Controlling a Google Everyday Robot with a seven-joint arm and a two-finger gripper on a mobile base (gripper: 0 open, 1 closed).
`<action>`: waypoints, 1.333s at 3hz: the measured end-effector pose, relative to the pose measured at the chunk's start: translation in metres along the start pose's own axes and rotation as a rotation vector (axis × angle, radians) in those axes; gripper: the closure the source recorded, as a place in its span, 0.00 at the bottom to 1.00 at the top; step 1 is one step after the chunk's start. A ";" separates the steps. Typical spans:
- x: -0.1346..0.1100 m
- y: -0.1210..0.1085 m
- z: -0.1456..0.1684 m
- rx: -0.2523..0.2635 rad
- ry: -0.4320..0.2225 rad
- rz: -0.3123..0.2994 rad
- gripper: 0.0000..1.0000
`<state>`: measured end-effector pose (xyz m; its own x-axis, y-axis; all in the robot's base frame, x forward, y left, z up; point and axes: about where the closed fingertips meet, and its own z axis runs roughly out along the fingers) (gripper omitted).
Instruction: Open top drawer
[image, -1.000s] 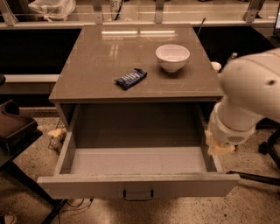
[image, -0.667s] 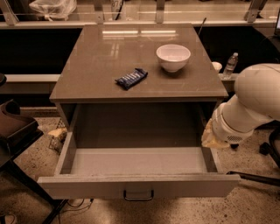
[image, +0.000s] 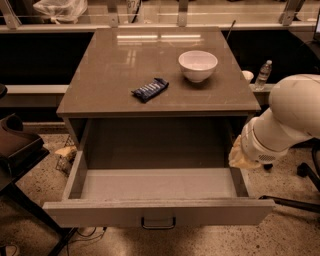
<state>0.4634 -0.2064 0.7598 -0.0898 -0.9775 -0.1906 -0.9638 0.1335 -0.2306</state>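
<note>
pale grey wide-fronted top drawer (image: 157, 212) stood pulled far out from the front edge of the brown flat-topped desk (image: 125, 65); opening was judged essentially complete. the gripper (image: 243, 156) hung beside the desk's front right corner; its state could not be told.

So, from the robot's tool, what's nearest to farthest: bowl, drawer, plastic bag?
The tool sits low on the right.
1. The drawer, right beside it.
2. The bowl, up on the top, right side.
3. The bag, far back left.
</note>
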 end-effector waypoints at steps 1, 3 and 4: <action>-0.004 0.000 0.049 -0.069 0.018 -0.022 1.00; -0.005 0.018 0.126 -0.173 -0.006 -0.041 1.00; 0.017 0.057 0.121 -0.215 0.008 0.000 1.00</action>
<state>0.4373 -0.1956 0.6281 -0.0910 -0.9789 -0.1831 -0.9951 0.0965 -0.0212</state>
